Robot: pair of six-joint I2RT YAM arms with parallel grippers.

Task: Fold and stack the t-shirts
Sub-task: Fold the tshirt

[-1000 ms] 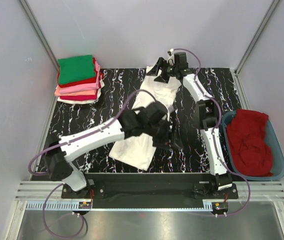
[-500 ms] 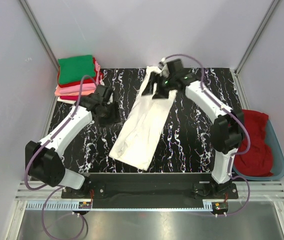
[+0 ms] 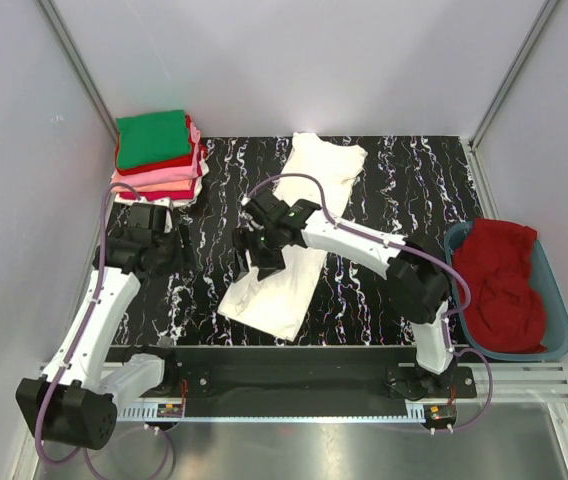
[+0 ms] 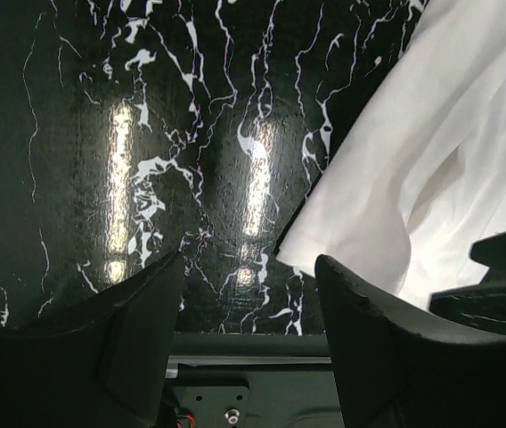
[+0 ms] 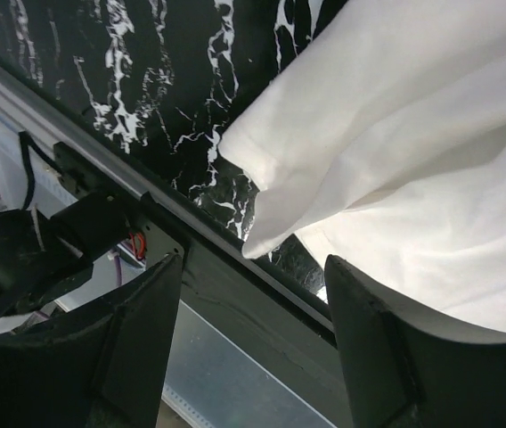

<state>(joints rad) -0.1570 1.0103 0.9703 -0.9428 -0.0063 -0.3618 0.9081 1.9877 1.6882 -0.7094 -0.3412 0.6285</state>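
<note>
A white t-shirt [image 3: 282, 295] lies as a long folded strip across the middle of the black marbled table, its shoulder end at the far side. My right gripper [image 3: 256, 258] hangs open over the strip's left edge near its front end; in the right wrist view [image 5: 253, 303] the white cloth [image 5: 395, 134] lies just beyond the fingers, with nothing between them. My left gripper [image 3: 169, 252] is open over bare table, left of the strip; the left wrist view [image 4: 248, 303] shows the shirt's corner [image 4: 431, 178] ahead and to the right. A stack of folded t-shirts [image 3: 154, 138], green on top, sits far left.
A blue tub [image 3: 556, 320] at the right edge holds a crumpled red t-shirt [image 3: 504, 280]. Grey walls close in the table on three sides. The black front rail [image 5: 262, 294] runs close under the right gripper.
The left arm has swung from the table's middle back to the left side. The right gripper has come from the shirt's far end down to its near left edge.
</note>
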